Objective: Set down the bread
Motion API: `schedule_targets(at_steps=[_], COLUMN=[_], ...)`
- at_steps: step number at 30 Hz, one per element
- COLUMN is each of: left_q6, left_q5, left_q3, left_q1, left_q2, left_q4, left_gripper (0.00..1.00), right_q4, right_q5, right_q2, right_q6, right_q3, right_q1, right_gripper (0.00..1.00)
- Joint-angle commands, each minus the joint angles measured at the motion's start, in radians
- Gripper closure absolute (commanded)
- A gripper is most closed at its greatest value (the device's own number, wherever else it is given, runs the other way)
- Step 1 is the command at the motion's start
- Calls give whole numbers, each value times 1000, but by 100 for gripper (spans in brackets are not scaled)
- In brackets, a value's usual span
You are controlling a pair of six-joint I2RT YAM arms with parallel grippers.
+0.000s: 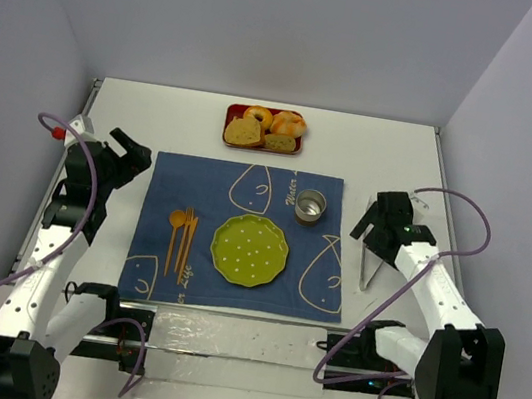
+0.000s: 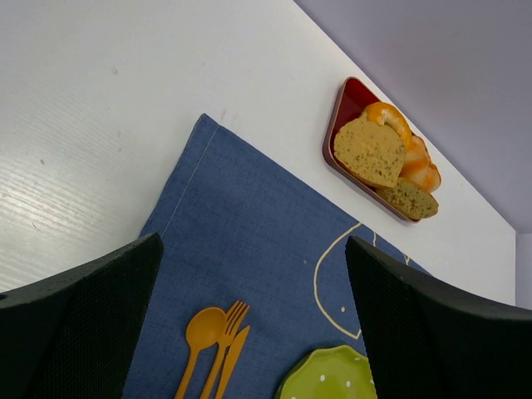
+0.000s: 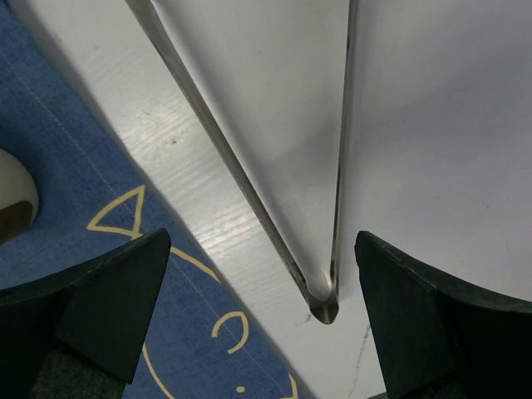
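The bread [image 1: 244,133] lies in the red tray [image 1: 227,123] at the table's far edge, nearer your left gripper [image 1: 123,153]. On the left wrist view, its jaws are spread, with the bread ahead-right. On the right wrist view, your right gripper [image 3: 262,287] is spread over the tongs [image 3: 324,291] (nothing held).

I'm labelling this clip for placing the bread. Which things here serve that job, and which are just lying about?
Job, likely: bread, red tray, green plate, tongs.
Lying about: donut, bun, orange cutlery, metal cup.
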Motion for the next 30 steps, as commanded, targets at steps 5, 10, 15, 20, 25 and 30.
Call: schedule_targets(at_steps=[5, 10, 15, 20, 25, 30], left_q6=[-4, -8, -10, -9, -13, -15], left_q5=[-49, -57, -76, -90, -111, -108], left_q3=[0, -1, 9, 13, 10, 13], left_q1=[-1, -1, -1, -1, -1, -1], left_q2=[-63, -63, -47, -38, -35, -35], left_q4=[-9, -9, -26, -31, -26, -28], left_gripper=[1, 1, 1, 1, 1, 1], right_q4=[-25, 27, 66, 109, 136, 156], right_q5=[13, -20, -3, -7, -64, -112], right_q2=[37, 126, 253, 367, 439, 475], right_q6=[34, 3, -10, -12, -44, -68], right_q3=[-38, -29, 5, 42, 77, 93], right_q1=[-8, -15, -29, -61, -107, -142], right_gripper=[0, 0, 0, 0, 0, 11])
